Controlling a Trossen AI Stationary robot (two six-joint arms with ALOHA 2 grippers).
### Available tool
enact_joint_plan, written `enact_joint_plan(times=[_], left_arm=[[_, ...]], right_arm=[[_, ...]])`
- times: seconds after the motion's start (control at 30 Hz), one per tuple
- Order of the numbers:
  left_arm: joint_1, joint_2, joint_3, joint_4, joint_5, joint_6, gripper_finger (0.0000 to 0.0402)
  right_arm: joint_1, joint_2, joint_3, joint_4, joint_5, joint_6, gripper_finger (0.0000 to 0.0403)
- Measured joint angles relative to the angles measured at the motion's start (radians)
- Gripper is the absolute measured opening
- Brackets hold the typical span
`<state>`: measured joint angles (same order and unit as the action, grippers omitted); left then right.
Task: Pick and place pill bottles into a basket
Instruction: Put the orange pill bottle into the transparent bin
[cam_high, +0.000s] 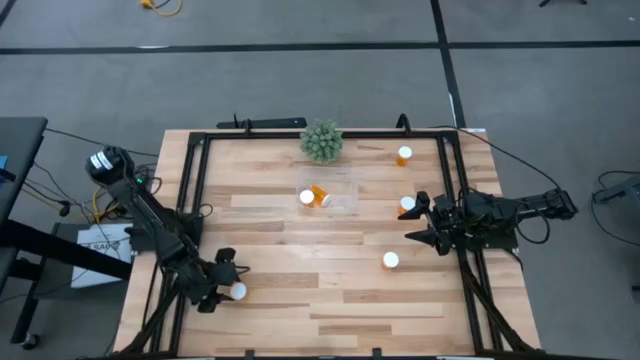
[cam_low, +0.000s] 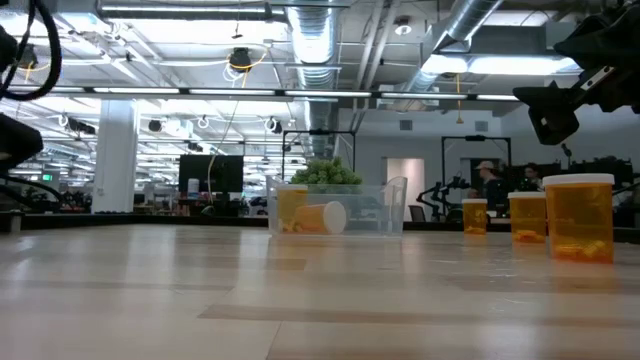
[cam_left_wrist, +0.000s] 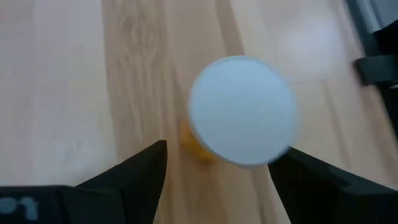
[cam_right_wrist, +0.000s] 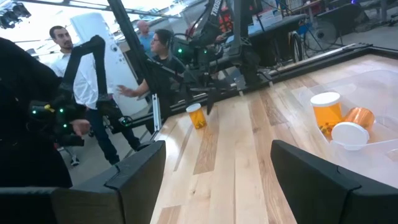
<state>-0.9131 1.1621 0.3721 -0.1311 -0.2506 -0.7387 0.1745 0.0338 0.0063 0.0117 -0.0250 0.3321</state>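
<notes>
Between left gripper (cam_left_wrist: 217, 180) fingers, pill bottle (cam_left_wrist: 241, 112).

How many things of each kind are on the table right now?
Pill bottles: 6, namely 2 in the basket and 4 on the wood
Basket: 1
Green plant: 1
Total: 8

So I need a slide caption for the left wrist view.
Left claw, open, straddles an upright white-capped pill bottle on the wooden table.
</notes>
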Motion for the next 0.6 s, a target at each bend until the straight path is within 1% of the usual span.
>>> enact_joint_plan(times=[0.27,0.5,0.6], left_arm=[[0.000,0.135,0.000,0.138,-0.107,0.020,0.0261],[0.000,0.145,0.000,0.153,-0.210,0.020,0.0261],[0.000,0.145,0.000,0.153,-0.231,0.020,0.0253]], right_arm=[[0.000,0.000,0.000,0.000,0.000,0.000,0.0286],[0.000,0.000,0.000,0.000,0.000,0.000,0.0286],[0.000,0.000,0.000,0.000,0.000,0.000,0.0286]])
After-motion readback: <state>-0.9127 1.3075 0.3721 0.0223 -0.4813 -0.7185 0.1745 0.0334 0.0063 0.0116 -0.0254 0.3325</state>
